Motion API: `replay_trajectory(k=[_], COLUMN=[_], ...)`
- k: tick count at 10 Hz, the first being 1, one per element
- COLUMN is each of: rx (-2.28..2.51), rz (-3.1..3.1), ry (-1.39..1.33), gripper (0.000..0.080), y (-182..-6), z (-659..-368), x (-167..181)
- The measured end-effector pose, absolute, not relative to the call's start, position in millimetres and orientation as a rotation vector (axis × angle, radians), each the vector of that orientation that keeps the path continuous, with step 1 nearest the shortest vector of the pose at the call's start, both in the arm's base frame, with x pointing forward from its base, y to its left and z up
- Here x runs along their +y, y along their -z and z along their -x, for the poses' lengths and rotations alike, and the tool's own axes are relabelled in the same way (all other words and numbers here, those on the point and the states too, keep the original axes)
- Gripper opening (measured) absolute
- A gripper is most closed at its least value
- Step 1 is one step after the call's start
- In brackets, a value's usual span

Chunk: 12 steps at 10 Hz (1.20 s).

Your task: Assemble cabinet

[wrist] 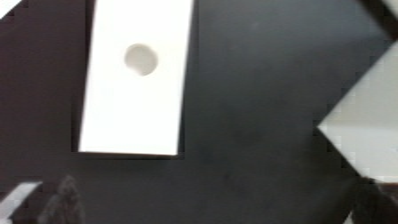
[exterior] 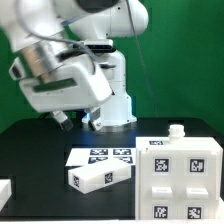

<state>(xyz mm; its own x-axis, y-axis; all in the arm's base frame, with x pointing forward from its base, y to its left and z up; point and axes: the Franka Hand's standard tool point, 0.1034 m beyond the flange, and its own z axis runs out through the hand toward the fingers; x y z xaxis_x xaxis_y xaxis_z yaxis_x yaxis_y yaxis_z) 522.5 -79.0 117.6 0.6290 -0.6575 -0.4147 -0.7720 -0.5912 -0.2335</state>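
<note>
The big white cabinet box (exterior: 182,182) stands at the exterior view's right, with square tags on its face and a small white knob (exterior: 177,130) on top. A smaller white tagged box part (exterior: 100,177) lies in front of the marker board (exterior: 100,155). In the wrist view a long flat white panel (wrist: 134,80) with a grey oval spot lies on the black table, and a white part's corner (wrist: 368,130) shows at the edge. My gripper (wrist: 205,208) hovers above the table, open and empty. Two dim fingertips show.
The arm's white base (exterior: 118,100) stands at the back centre, before a green backdrop. Another white part (exterior: 4,190) is cut off at the exterior view's left edge. The black table (exterior: 40,150) lies under everything.
</note>
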Motion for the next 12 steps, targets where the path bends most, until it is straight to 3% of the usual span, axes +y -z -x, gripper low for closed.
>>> replay_trajectory(k=[1, 6, 10, 12], rx=[1.144, 1.053, 1.070, 1.070], rz=[2.400, 2.299, 2.147, 2.168], ry=[-0.466, -0.766, -1.008, -0.990], gripper=[0.0790, 0.0796, 0.0796, 0.0796], y=[-107.0, -94.5, -45.9, -38.4], z=[-520.5, -504.9, -498.8, -502.8], x=[-81.6, -87.8, -99.2, -95.5])
